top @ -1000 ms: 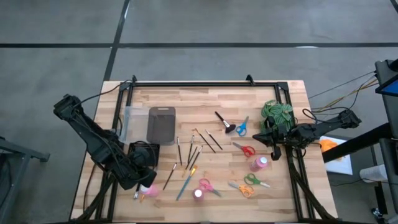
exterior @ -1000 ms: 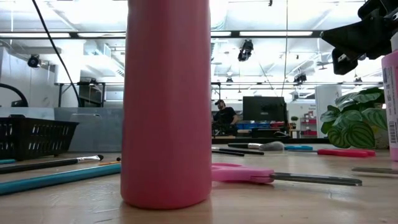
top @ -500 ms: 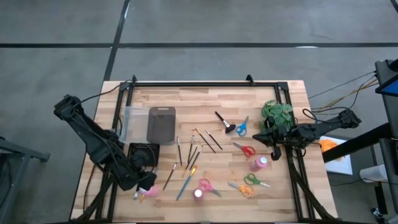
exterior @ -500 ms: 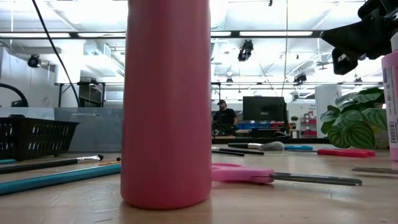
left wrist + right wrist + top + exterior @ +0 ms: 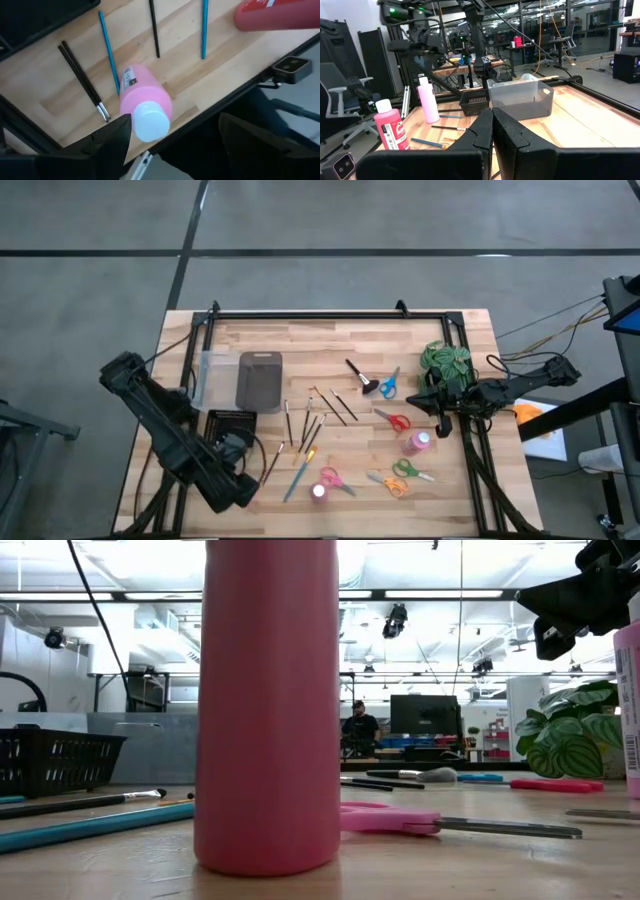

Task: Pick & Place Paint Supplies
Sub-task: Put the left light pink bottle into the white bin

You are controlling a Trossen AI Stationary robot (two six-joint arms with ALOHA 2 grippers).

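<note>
The counter (image 5: pixel 450 340) is carrying the scattered paint supplies, with a black mesh basket (image 5: pixel 232 420) serving as landmark near its left front. The left arm is reaching past the basket toward the counter's front-left corner; the left claw (image 5: pixel 172 137) is standing released, fingers spread wide over a pink bottle (image 5: pixel 144 106) standing upright beside the counter edge, white cap toward the camera, presumably so the fingers can straddle its body. Two thin black brushes (image 5: pixel 82 81) and a blue-handled brush (image 5: pixel 109 50) are lying on the counter just beside that bottle, between it and the basket. Far across from the basket, the right claw (image 5: pixel 491 131) is waiting clenched and empty by the green plant (image 5: pixel 446 364), likely parked clear.
</note>
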